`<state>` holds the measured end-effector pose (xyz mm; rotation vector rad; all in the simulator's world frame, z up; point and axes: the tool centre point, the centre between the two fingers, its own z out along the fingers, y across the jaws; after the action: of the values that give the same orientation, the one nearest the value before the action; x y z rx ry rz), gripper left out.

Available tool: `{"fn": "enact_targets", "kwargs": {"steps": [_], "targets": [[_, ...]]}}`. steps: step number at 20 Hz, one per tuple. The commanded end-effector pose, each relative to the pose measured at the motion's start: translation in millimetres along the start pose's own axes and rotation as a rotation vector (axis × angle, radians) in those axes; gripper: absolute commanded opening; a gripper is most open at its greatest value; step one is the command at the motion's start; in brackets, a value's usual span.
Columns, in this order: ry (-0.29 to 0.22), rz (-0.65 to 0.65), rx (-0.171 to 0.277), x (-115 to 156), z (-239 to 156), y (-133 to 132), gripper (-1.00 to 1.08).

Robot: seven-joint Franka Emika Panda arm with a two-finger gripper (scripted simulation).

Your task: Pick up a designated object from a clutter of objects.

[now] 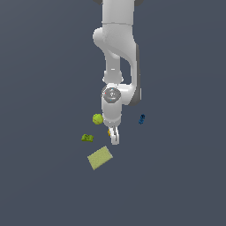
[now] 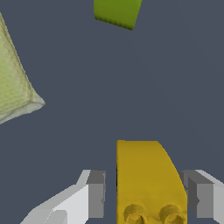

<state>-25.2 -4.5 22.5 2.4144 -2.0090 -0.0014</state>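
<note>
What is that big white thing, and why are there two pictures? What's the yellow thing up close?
The white thing is a robot arm in a computer simulation. At its end is a tool with two fingers for grabbing. One picture comes from a camera looking at the whole scene. The other comes from a camera on the robot's wrist, looking down past the fingers. On the dark floor lie a green ball, a small green lump, a small blue piece and a flat pale rectangle. The yellow piece sits between the open fingers, with gaps on both sides. It isn't grabbed yet.
</note>
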Motion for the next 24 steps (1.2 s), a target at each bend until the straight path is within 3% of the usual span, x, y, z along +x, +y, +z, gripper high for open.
{"fn": "enact_targets", "kwargs": {"steps": [1,14,24], "targets": [[0.0,0.0,0.001,0.0,0.6,-0.4,-1.0],[0.0,0.0,0.002,-1.6,-3.3,-0.5,-1.0],[0.0,0.0,0.002,-19.2,-43.4,2.1,-1.0]]}}
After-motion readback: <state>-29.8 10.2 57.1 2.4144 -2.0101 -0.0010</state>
